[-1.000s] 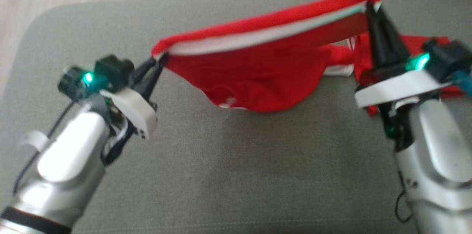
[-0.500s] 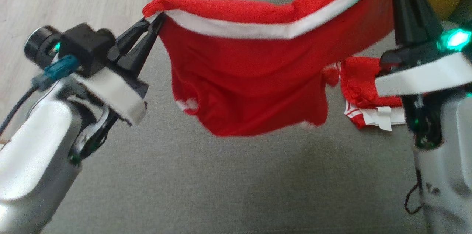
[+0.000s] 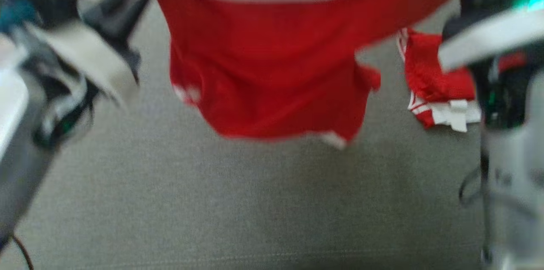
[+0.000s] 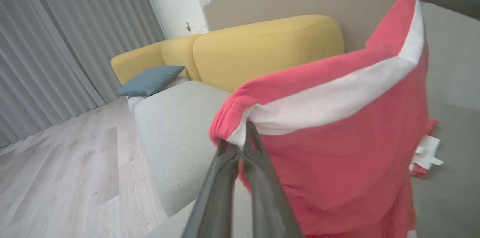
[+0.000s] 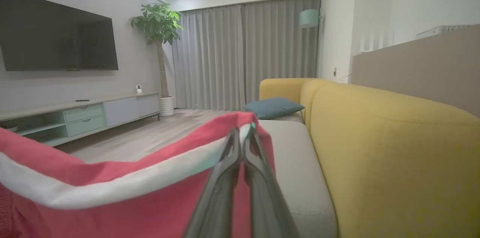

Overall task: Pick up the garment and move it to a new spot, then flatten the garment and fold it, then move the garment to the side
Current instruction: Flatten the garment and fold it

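Room: living rm w/ grey sofa seat [image 3: 238,210] as work surface, yellow sofa back [image 5: 393,148] far side, blue cushion [image 5: 273,107], TV [image 5: 56,32] and plant [image 5: 157,20] beyond.
Garment: red w/ white waistband, prob. shorts [image 3: 272,66]; hangs in air above the seat, stretched between both arms, lower hem dangling free and not touching the cushion as far as I can tell.
Left gripper [image 4: 243,138]: fingers pinched tight on the left end of the waistband, right at the white strip.
Right gripper [image 5: 242,144]: fingers closed on the other waistband end; same hold.
Why held so: 2 corner pinches, arms apart, keep the band taut so cloth drops flat instead of bunching. Good setup for laying it down smooth.
Second item: another red/white cloth pile [image 3: 437,91] lies on the seat at right, near the right arm, apart from the hanging one.
Step (my guess): carry phase, pre-flatten.
Note: head view blurred, so fine detail there is unsure.
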### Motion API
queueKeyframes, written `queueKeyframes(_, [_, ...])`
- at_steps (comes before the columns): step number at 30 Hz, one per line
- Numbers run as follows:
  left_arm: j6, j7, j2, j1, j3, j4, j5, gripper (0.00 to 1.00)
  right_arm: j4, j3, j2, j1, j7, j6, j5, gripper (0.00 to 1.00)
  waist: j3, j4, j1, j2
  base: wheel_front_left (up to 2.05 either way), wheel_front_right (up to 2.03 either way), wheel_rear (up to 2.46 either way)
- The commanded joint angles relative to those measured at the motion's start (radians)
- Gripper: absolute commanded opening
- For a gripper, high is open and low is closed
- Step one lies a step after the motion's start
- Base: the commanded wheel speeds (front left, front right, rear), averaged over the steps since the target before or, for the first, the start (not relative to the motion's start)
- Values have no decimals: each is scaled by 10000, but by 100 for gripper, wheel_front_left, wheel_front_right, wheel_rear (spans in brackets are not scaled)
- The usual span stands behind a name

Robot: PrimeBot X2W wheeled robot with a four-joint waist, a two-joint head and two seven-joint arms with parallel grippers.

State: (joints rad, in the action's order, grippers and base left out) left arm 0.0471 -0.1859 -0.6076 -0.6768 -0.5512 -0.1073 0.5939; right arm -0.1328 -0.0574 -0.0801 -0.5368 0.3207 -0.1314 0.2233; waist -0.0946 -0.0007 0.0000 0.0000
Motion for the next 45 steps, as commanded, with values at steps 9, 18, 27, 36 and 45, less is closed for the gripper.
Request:
queueKeyframes(9, [607, 922, 666, -5543, 620, 4063, -707, 0, 4640, -488, -451, -6455, -1807, 7, -358, 0, -2612, 206, 0, 0, 0, 0, 0])
queueKeyframes(18, [513, 3542, 2411, -7754, 934, 7779, -738, 0, 9509, 818, -80, -9406, -5196, 7, -1344, 0, -3805, 639, 0, 0, 0, 0, 0])
queueKeyframes(27, [789, 4434, 3456, -6229, -580, 9424, -1383, 0, 12130, 421, -120, -7974, -5660, 7, -1040, 0, -3839, 986, 0, 0, 0, 0, 0])
queueKeyframes(36, [833, 4474, 3013, -3305, -2618, 8078, -1154, 0, 13200, -1541, -442, -6032, -5363, 7, -141, 0, -2523, 964, 0, 0, 0, 0, 0])
queueKeyframes(45, [834, 4413, 2325, -1777, -4631, 7350, -936, 0, 12281, -4459, -1408, -4035, -3729, 7, 1568, 0, -1209, 781, 0, 0, 0, 0, 0])
